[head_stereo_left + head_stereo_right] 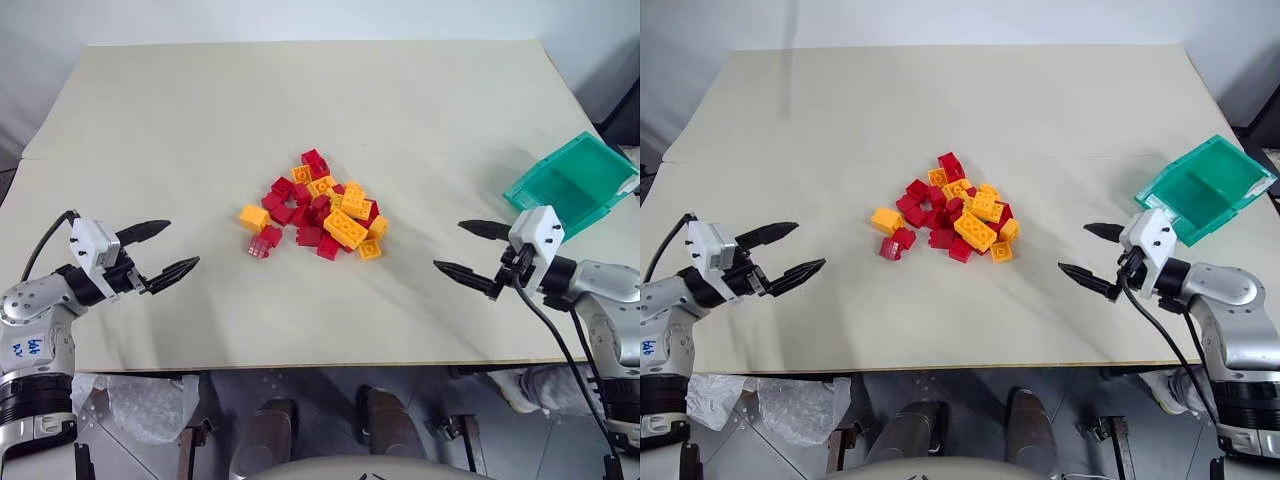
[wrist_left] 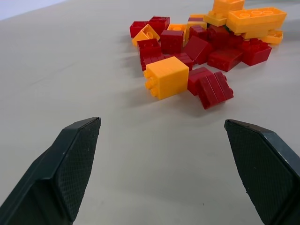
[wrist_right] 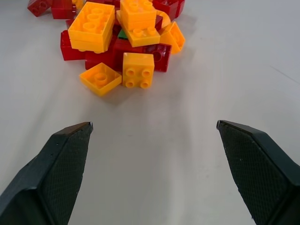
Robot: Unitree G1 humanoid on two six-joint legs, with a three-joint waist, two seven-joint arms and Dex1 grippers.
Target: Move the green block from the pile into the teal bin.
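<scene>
left gripper [image 2: 161, 159] jaws wide apart above bare tabletop [image 2: 70, 61], pile [image 2: 206, 42] of red and yellow-orange bricks ahead

Beige table [image 1: 200, 130] bears pile [image 1: 320, 215], teal bin [image 1: 572, 185].

We hold both arms low and spread wide, forearms angled inward so the grippers point toward each other across the middle. Our left gripper [image 1: 160, 252] has its two black fingers splayed wide apart with nothing between them. Our right gripper [image 1: 470, 252] mirrors it, fingers equally wide and empty, tilted slightly downward.
</scene>
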